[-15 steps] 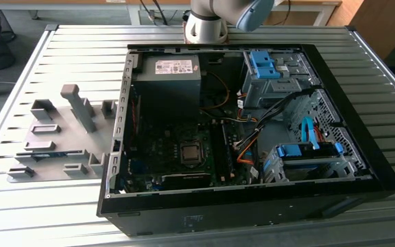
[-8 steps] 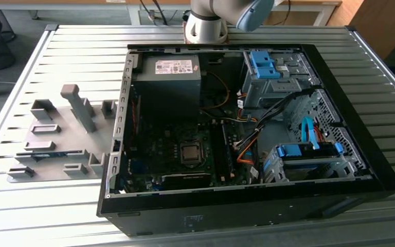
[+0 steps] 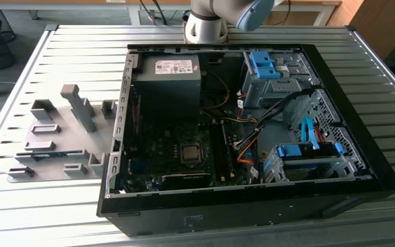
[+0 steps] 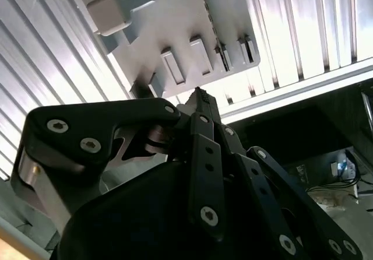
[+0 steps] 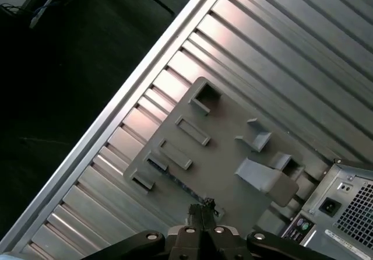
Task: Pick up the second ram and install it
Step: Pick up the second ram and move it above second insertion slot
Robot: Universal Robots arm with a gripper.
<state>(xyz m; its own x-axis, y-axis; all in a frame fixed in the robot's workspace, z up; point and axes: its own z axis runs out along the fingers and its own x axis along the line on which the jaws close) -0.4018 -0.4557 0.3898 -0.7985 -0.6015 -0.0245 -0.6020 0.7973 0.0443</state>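
RAM stick (image 3: 52,153) (image 5: 170,176) is seen as a thin blue-green strip standing on edge between low blocks of the grey fixture plate (image 3: 81,154) (image 5: 233,149), near the plate edge that lies toward the exterior view's left. It is not gripped and is not seated in the computer. The fixture plate is laid flat on the slatted aluminium table (image 3: 39,211), just beside the open computer case (image 3: 362,170), on the exterior view's left of it. Inside the case, the motherboard (image 3: 163,149) with its long black memory slots (image 3: 219,149) is exposed, and the power supply (image 3: 168,77) is mounted beyond it.

The gripper (image 5: 201,206) (image 4: 201,97) is shown in both wrist views above the fixture plate, well apart from it and from the RAM stick. Its jaws are brought fully together, fingertip against fingertip, and nothing is clamped between them. The arm base (image 3: 208,25) is fixed at the far edge of the table, behind the case.
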